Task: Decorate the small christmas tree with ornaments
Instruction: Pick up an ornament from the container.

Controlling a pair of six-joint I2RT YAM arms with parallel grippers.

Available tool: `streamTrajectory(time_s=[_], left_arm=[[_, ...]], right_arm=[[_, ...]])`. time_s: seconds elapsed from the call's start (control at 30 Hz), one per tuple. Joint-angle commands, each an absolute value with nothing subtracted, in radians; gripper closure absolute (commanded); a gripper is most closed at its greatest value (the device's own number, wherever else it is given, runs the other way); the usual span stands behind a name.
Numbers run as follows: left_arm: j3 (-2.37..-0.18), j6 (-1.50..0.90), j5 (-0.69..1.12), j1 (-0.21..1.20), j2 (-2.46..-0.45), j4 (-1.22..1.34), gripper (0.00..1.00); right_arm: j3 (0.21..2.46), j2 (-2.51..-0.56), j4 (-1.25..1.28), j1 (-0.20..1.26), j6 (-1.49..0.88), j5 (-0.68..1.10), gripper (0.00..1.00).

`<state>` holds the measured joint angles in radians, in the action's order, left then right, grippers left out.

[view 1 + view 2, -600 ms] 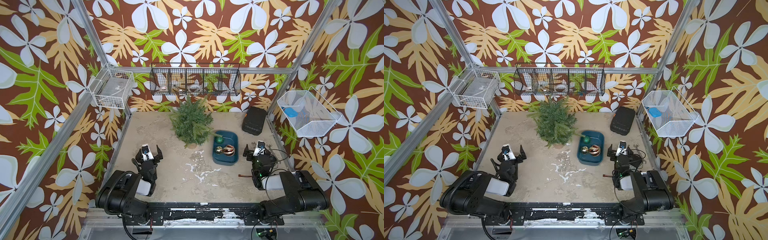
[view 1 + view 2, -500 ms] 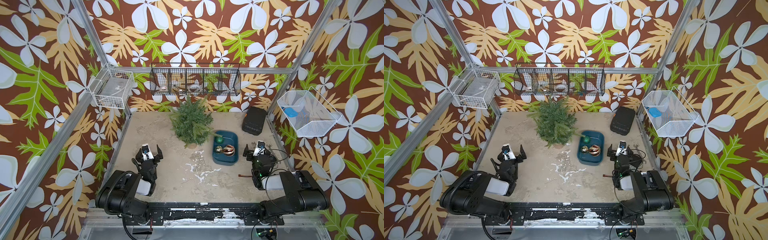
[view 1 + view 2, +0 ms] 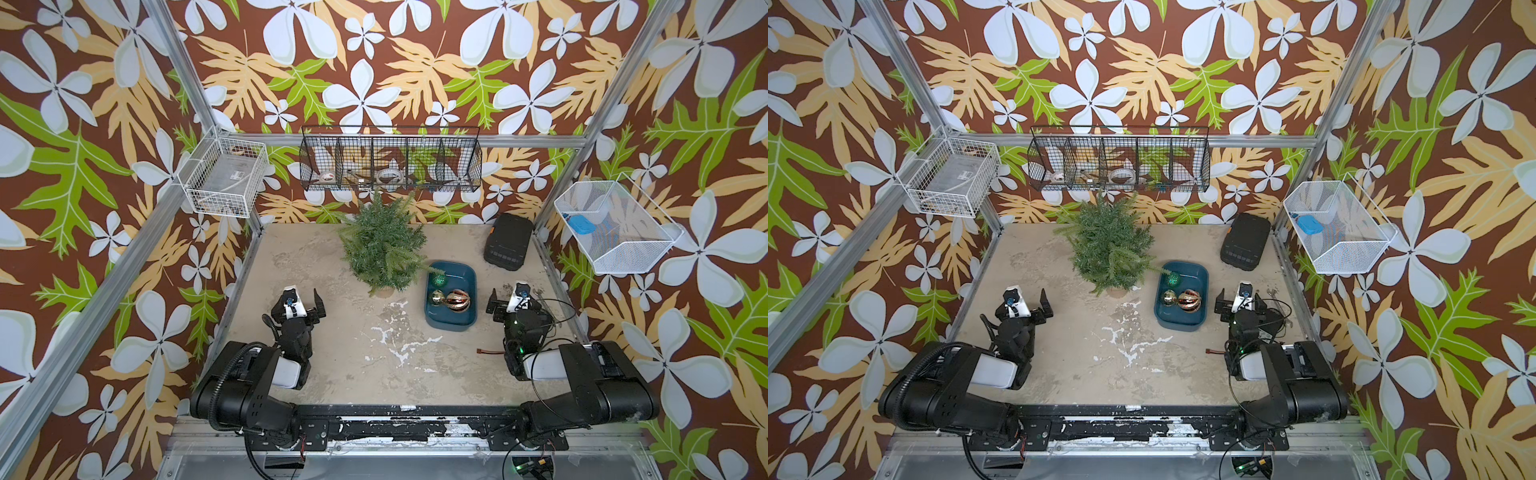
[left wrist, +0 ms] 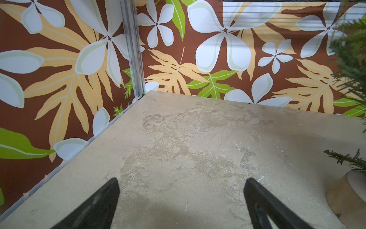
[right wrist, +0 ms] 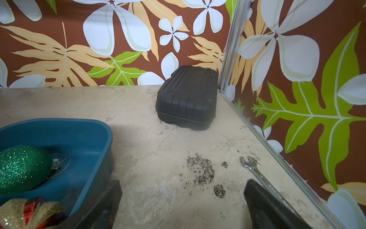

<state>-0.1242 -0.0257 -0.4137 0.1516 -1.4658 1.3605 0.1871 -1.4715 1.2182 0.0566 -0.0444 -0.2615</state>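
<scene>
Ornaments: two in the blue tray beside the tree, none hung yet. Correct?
Not quite: three, not two. Both top views show a green ball, a gold ball and a red-and-gold striped ball in the blue tray beside the tree; none hung yet.

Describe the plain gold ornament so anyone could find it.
Right of the small christmas tree sits a blue tray. Inside, the gold ball lies beside the striped red-and-gold bauble; it is the smallest, plain, unlike the glittery green ball.

small christmas tree [image 3: 382, 253] upright, glittery green ball [image 3: 439, 280], gold ball [image 3: 436, 296], red-and-gold bauble [image 3: 458, 300] in teal bin [image 3: 451, 325] just beside it
</scene>
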Motion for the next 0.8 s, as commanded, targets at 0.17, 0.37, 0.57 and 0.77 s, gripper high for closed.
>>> streamTrajectory(time_s=[0.17,0.37,0.57,0.77], left_arm=[[-0.142,-0.078,-0.374,0.104,-1.459,1.328,0.00],[-0.141,-0.082,-0.387,0.104,-1.431,1.309,0.00],[-0.179,-0.107,-0.449,0.105,-1.248,1.091,0.00],[-0.326,-0.265,-0.610,0.133,-1.113,0.689,0.00]], right_arm=[[0.189,-1.470,1.229,0.055,-0.043,-0.258,0.00],[0.182,-1.463,1.237,0.057,-0.044,-0.267,0.00],[0.234,-1.276,0.972,0.097,-0.080,-0.401,0.00],[0.374,-1.037,0.516,0.087,-0.281,-0.406,0.00]])
